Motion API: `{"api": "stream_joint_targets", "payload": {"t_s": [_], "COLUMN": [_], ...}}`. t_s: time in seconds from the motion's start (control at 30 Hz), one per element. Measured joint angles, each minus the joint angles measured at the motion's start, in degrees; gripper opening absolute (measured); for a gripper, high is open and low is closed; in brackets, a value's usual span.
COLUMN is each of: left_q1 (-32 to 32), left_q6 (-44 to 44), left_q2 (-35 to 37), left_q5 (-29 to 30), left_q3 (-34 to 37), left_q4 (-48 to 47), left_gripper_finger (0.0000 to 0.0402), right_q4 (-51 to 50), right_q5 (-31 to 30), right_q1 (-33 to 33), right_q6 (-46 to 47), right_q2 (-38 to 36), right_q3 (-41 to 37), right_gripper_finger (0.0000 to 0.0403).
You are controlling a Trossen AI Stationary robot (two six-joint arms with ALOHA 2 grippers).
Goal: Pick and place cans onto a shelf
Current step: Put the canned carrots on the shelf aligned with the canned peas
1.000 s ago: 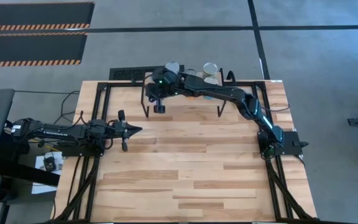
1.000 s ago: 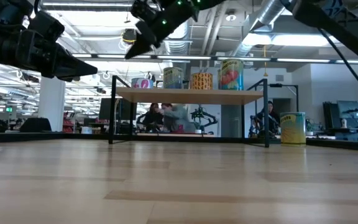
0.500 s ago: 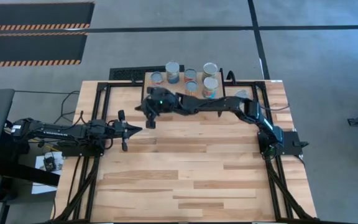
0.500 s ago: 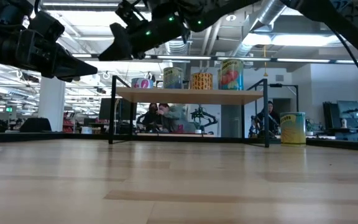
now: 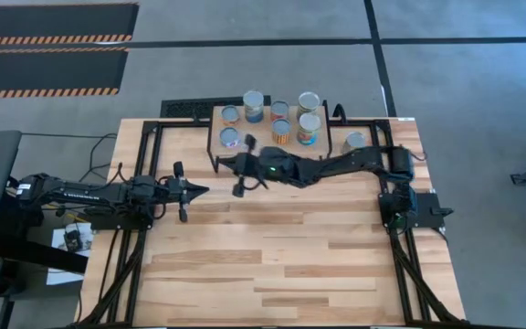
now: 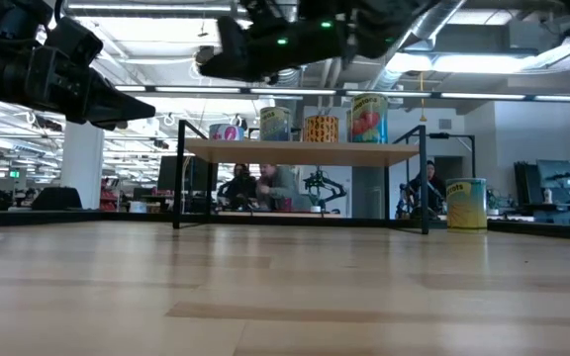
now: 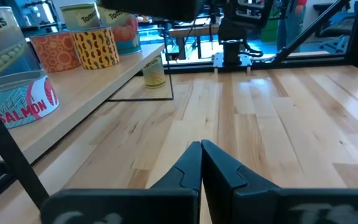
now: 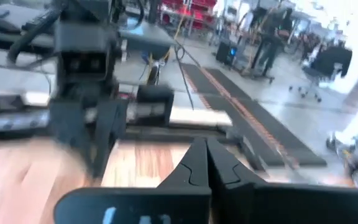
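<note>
Left gripper [image 5: 199, 190] sits over the surface [image 5: 281, 265] well off to the left of the shelf [image 5: 215, 116], jaws pressed together, nothing in them. Right gripper [image 5: 243, 176] hangs just in front of the shelf, jaws also pressed together and empty. Seven cans [image 5: 254, 106] stand on the shelf; one more can [image 5: 355, 142] sits on the surface just right of it.

High view straight down; low view table-level; both share shelf [image 5: 272, 128].
</note>
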State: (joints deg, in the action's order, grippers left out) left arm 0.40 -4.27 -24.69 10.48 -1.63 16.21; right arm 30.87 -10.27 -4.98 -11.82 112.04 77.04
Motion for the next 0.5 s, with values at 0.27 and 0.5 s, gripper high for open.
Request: {"api": "stream_joint_targets", "payload": {"t_s": [0.27,0.5], "left_q1": [0.0,0.0], "left_q6": [0.0,-0.25], "left_q2": [-0.01,-0.01], "left_q5": [0.47,0.71], "left_q3": [0.0,0.0], "left_q4": [0.64,0.92], "left_gripper_finger": [0.0,0.0], "right_q4": [1.92,-12.11], "right_q5": [-9.44,-10.9], "right_q1": [4.71,9.53], "right_q6": [3.06,10.78], "right_q2": [-13.9,-29.3], "right_q3": [-19.66,-29.02], "right_gripper_finger": [0.0001,0.0002]}}
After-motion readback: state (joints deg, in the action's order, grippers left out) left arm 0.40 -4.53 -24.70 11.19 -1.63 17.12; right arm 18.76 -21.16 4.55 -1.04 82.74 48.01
